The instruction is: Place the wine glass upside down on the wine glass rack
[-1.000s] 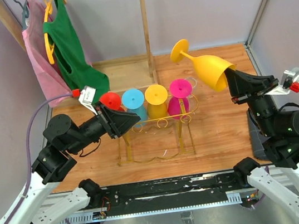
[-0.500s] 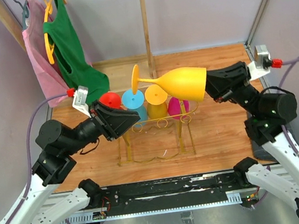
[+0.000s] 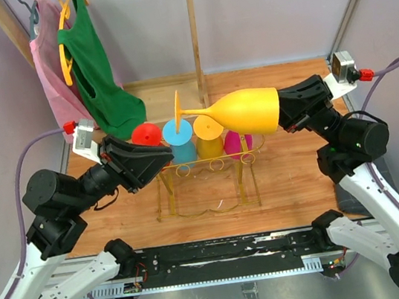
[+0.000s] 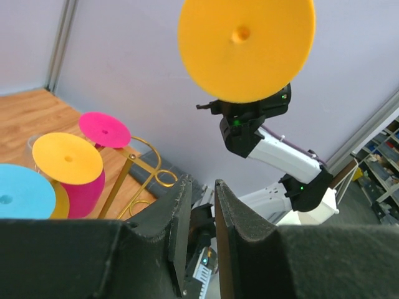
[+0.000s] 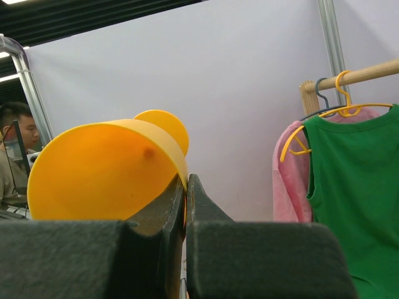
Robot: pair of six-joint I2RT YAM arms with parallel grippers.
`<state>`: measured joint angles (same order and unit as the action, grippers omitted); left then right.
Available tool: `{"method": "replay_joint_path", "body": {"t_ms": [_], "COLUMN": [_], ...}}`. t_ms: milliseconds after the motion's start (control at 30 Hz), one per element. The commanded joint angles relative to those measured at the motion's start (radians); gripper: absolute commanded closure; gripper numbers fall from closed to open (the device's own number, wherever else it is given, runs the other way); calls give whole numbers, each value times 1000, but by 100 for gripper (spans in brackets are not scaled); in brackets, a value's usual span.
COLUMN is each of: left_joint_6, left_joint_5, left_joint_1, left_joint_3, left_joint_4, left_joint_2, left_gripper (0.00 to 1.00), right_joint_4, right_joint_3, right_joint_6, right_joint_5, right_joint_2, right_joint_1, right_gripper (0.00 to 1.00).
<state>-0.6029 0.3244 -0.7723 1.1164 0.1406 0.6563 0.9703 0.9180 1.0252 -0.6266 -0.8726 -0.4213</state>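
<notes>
An orange wine glass (image 3: pixel 243 113) lies horizontal in the air above the gold wire rack (image 3: pixel 206 167), its foot (image 3: pixel 177 111) pointing left. My right gripper (image 3: pixel 279 119) is shut on the bowl's rim; the right wrist view shows the rim pinched between the fingers (image 5: pixel 185 180) and the bowl (image 5: pixel 100 168) to the left. Red (image 3: pixel 147 135), blue (image 3: pixel 177 132), yellow (image 3: pixel 208 125) and magenta (image 3: pixel 241 118) glasses hang upside down in the rack. My left gripper (image 3: pixel 169 154) sits at the rack's left end, slightly open (image 4: pixel 202 184) and empty. The orange foot (image 4: pixel 246 47) faces it from above.
A green garment (image 3: pixel 93 67) and a pink one (image 3: pixel 54 81) hang on hangers at the back left. A wooden post (image 3: pixel 195 37) rises behind the rack from a wooden base (image 3: pixel 169 94). The rack's curled loops (image 4: pixel 146 165) lie just beyond the left fingers.
The right arm swung the orange glass from the right side leftward to a level pose over the rack. The left arm drew back a little to the left.
</notes>
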Motion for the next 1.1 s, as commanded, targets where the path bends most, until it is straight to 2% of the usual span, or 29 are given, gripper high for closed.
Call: {"method": "replay_joint_path", "body": {"t_ms": [0, 167, 267, 433, 633, 900, 1000, 1067], "left_joint_6": [28, 21, -16, -48, -70, -36, -17, -9], "left_joint_5": [2, 47, 102, 159, 226, 276, 297, 308], "left_joint_1": [-10, -10, -10, -10, -10, -8, -2, 20], "left_joint_3": [9, 19, -16, -34, -22, 37, 55, 65], "left_joint_4": [11, -50, -135, -222, -322, -363, -363, -360], "left_joint_2": [-8, -21, -30, -11, 41, 139, 169, 182], "left_gripper": [74, 74, 74, 74, 74, 75, 82, 82], "right_joint_4": [60, 127, 262, 587, 591, 591, 591, 591], "right_joint_3": [14, -10, -5, 95, 129, 155, 164, 160], "right_joint_6": [22, 73, 204, 510, 504, 511, 516, 527], "right_joint_5": [-27, -36, -58, -94, -120, -136, -141, -139], "right_joint_2": [15, 22, -20, -222, -264, -299, -316, -324], "right_joint_1": [33, 77, 126, 181, 181, 191, 214, 239], "right_gripper": [99, 99, 99, 99, 99, 98, 98, 98]}}
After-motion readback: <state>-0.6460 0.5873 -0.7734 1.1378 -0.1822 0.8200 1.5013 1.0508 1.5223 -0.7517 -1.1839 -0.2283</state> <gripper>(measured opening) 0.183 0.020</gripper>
